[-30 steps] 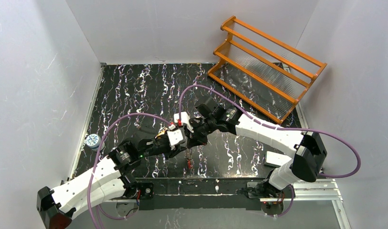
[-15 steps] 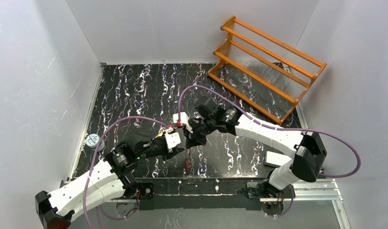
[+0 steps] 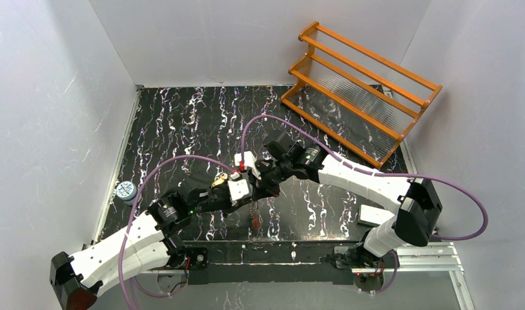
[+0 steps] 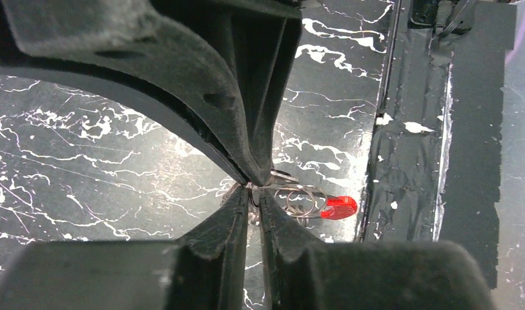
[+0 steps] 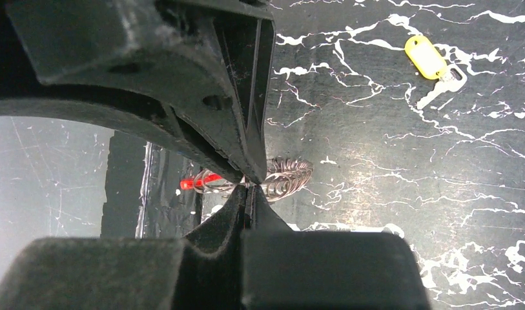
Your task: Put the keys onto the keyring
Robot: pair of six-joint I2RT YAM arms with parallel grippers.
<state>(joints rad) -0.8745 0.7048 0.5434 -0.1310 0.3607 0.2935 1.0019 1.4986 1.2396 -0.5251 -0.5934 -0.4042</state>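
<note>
One keyring (image 4: 299,200), seemingly pinched: left gripper (image 4: 250,188), right gripper (image 5: 247,185); one key (image 5: 448,79).

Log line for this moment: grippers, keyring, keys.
left gripper: shut on keyring | right gripper: shut on keyring | key: yellow-tagged, loose on table, not on keyring

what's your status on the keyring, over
Left gripper and right gripper both pinched shut on keyring. Yellow-tagged key loose on table, not threaded. Nothing in the way.
</note>
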